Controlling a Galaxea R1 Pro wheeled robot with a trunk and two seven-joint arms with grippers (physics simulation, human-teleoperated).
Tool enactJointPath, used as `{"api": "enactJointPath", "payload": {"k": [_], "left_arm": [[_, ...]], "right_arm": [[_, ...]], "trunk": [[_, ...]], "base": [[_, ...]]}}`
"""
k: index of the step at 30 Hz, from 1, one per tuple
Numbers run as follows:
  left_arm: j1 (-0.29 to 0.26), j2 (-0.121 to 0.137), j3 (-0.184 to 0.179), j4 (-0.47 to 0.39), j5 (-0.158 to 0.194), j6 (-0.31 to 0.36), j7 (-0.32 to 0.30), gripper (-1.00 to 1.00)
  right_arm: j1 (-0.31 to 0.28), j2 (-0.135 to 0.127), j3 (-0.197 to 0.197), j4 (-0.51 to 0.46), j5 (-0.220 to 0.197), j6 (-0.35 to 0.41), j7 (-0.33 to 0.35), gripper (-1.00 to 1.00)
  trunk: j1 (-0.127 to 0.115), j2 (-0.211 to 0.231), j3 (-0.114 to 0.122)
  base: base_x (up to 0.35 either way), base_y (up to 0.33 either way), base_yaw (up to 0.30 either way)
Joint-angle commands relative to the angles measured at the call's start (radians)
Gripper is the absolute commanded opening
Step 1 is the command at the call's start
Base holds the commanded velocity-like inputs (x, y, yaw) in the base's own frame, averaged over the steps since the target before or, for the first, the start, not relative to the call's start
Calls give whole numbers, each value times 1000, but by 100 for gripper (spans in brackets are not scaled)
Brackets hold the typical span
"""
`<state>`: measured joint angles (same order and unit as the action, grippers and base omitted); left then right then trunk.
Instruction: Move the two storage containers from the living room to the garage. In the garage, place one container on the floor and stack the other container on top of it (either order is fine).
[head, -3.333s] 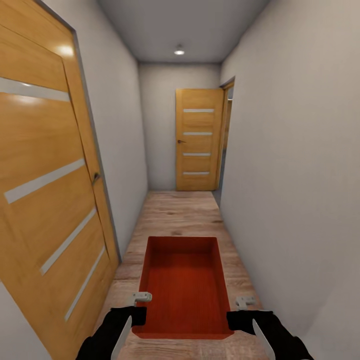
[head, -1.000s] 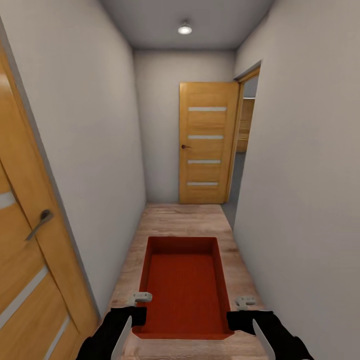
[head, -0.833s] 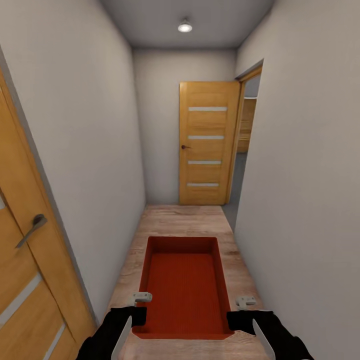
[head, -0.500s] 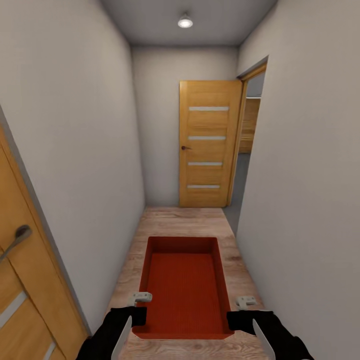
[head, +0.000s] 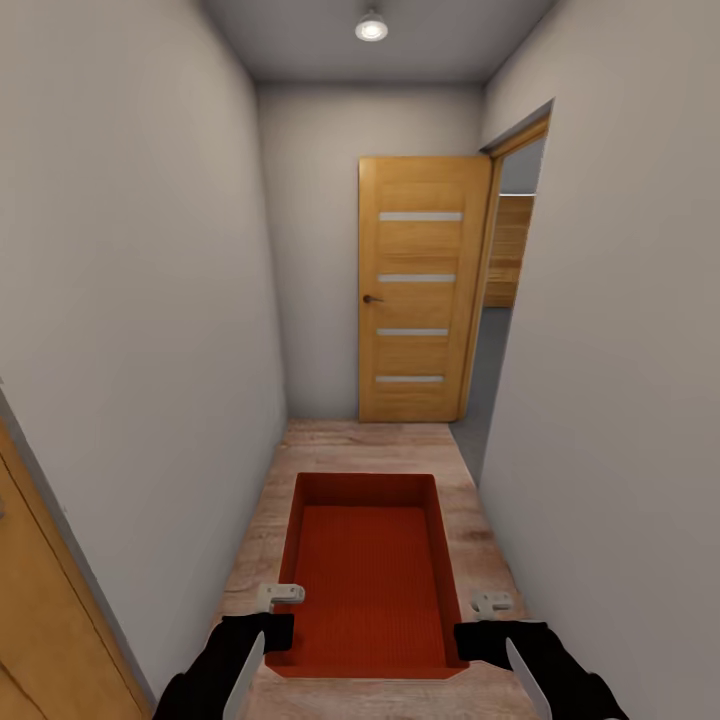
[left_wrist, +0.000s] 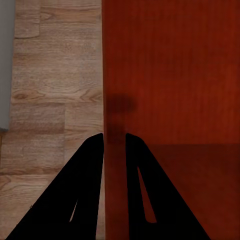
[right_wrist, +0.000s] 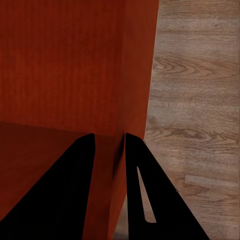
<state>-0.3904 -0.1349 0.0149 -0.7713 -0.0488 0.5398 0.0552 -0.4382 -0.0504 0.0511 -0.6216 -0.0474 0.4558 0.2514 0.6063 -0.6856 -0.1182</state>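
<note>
A: What are you looking at, biggest things first?

B: You are rolling down a narrow hallway of pale grey walls (head: 150, 250) with wood plank flooring (head: 360, 445) underfoot. At the far end an orange-brown door (head: 418, 290) with frosted stripes is standing beside an open doorway (head: 505, 300) on the right, where darker grey flooring is showing. Another door edge (head: 45, 610) is sliding along your left.

A: And the container?

B: You are carrying one red-orange storage container (head: 368, 575) out in front of you, level and above the planks. It is hanging between your two arms, open side up, with nothing inside.

A: How are the fingers sitting?

B: Your left gripper (left_wrist: 115, 142) is pinching the container's left wall, one finger outside and one inside. Your right gripper (right_wrist: 109, 142) is doing the same on the right wall. Both pairs of fingers are pressed onto the thin plastic, so the bin is being held from both sides at once.

A: Which step is this?

B: I judge you are hauling a bin toward the garage, with nothing stacked yet. The second bin is somewhere I cannot tell.

A: What is the next move asking for?

B: Probably a right turn through that doorway. Keep both arms moving together so the walls are not twisting, and mind the door frame with the bin's corners.
</note>
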Motion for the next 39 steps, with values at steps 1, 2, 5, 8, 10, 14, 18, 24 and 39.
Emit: {"api": "enactJointPath", "payload": {"k": [1,2,5,8,10,14,18,24,39], "left_arm": [[-1,0,4,0,-14,6,5,-100],[-1,0,4,0,-14,6,5,-100],[-1,-1,3,0,-14,6,5,-100],[-1,-1,2,0,-14,6,5,-100],[-1,-2,2,0,-14,6,5,-100],[-1,0,2,16,-14,-7,5,-100],[-1,2,2,27,-14,-31,5,-100],[-1,3,2,27,-14,-32,5,-100],[-1,3,2,27,-14,-32,5,-100]], "right_arm": [[0,-5,7,-3,24,-68,-6,-100],[0,-5,7,-3,24,-68,-6,-100],[-1,-5,8,-3,24,-68,-7,-100],[-1,-5,8,-3,24,-68,-7,-100],[-1,-5,8,-3,24,-68,-7,-100],[-1,-5,8,-3,24,-68,-7,-100],[-1,-5,7,-3,24,-68,-7,-100],[-1,-5,7,-3,24,-68,-7,-100],[-1,-5,7,-3,24,-68,-7,-100]], "trunk": [[1,-1,-2],[1,-1,-2],[1,-1,-2],[1,-1,-2],[1,-1,-2],[1,-1,-2],[1,-1,-2],[1,-1,-2],[1,-1,-2]], "base": [[325,0,0],[325,0,0],[325,0,0],[325,0,0],[325,0,0],[325,0,0],[325,0,0],[325,0,0],[325,0,0]]}}
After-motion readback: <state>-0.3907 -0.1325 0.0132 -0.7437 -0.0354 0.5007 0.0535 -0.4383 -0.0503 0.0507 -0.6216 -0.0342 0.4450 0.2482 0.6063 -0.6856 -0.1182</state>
